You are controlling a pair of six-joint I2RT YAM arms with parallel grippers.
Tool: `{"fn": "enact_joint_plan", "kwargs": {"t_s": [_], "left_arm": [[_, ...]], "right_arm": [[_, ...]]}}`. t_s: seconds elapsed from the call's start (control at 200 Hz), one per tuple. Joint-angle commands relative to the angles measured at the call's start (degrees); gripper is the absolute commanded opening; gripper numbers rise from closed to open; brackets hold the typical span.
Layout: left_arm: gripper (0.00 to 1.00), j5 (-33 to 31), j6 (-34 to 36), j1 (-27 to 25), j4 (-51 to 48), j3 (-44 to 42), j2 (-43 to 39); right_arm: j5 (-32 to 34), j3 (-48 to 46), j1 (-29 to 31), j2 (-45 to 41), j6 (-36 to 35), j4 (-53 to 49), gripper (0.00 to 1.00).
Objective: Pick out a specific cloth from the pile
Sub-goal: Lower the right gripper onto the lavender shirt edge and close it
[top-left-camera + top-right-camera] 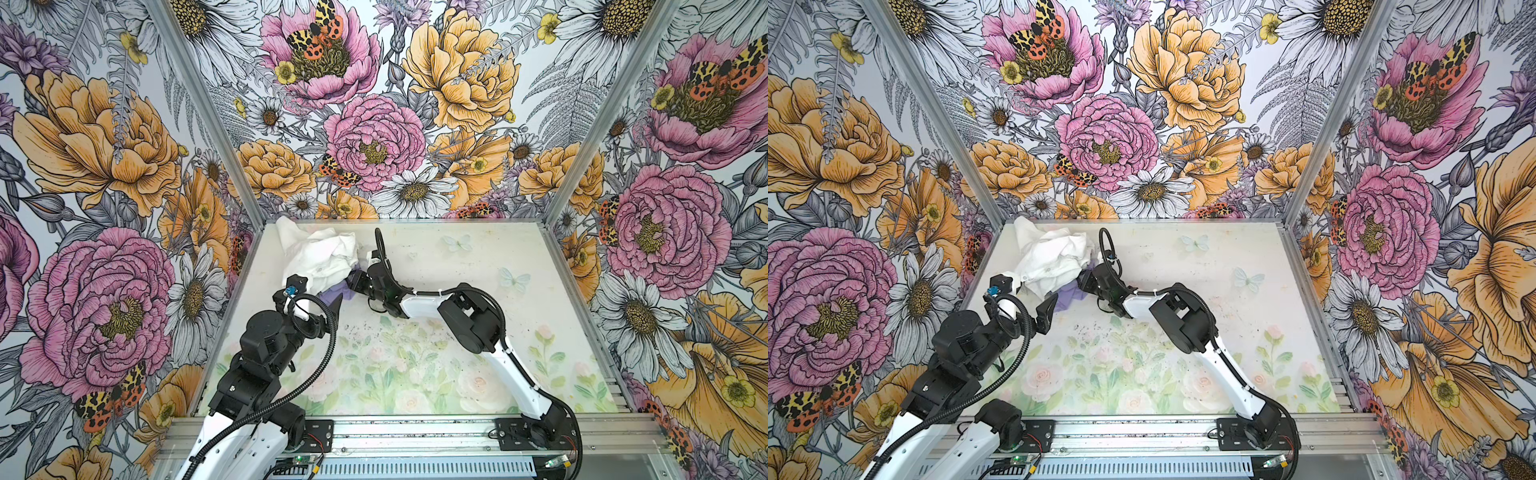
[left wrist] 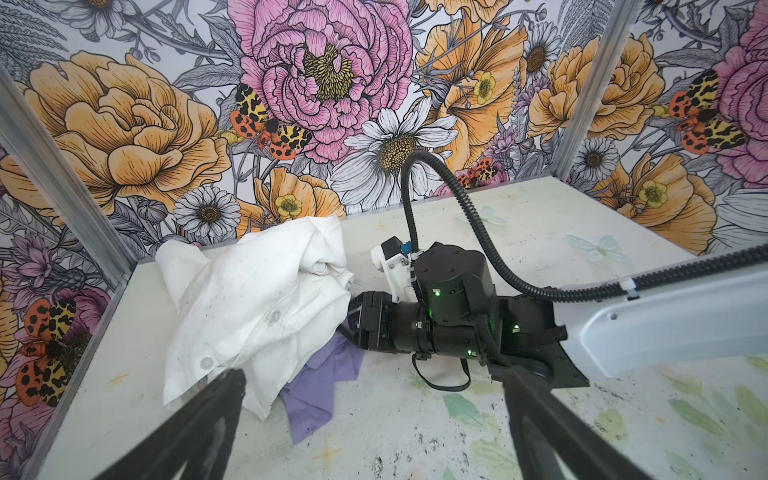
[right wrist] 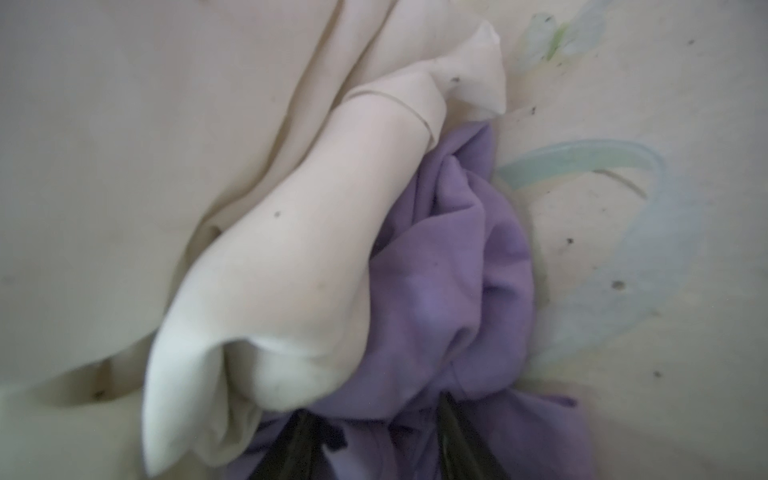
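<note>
The pile (image 1: pixel 320 253) lies in the table's back left corner. A wrinkled white cloth (image 2: pixel 249 299) covers most of it. The lavender cloth (image 2: pixel 320 386) pokes out from under the white cloth's near edge, also in a top view (image 1: pixel 1069 297). My right gripper (image 3: pixel 374 407) reaches in from the right, its two dark fingers sunk into bunched lavender cloth (image 3: pixel 449 270) with fabric pinched between them. My left gripper (image 2: pixel 374 374) hovers open just in front of the pile, with nothing between its fingers (image 2: pixel 232 382).
The right arm (image 1: pixel 469 316) stretches across the middle of the floral table mat (image 1: pixel 415 374). Flower-print walls and metal posts (image 1: pixel 249 208) close the cell at the back and sides. The pile rests against the back left corner.
</note>
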Motion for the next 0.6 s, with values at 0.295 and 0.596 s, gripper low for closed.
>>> {"fn": "enact_joint_plan", "kwargs": {"t_s": [0.295,0.596], "left_arm": [[0.99,1.38,0.88,-0.33,-0.11,-0.77,-0.26],[0.99,1.35,0.95,-0.32,-0.17,-0.78,-0.44]], "right_arm": [[-3.03,0.81,-0.37,2.17,6.39,8.53,0.10],[-2.62,-4.38,-0.38,-2.57,5.21,17.63,0.00]]}}
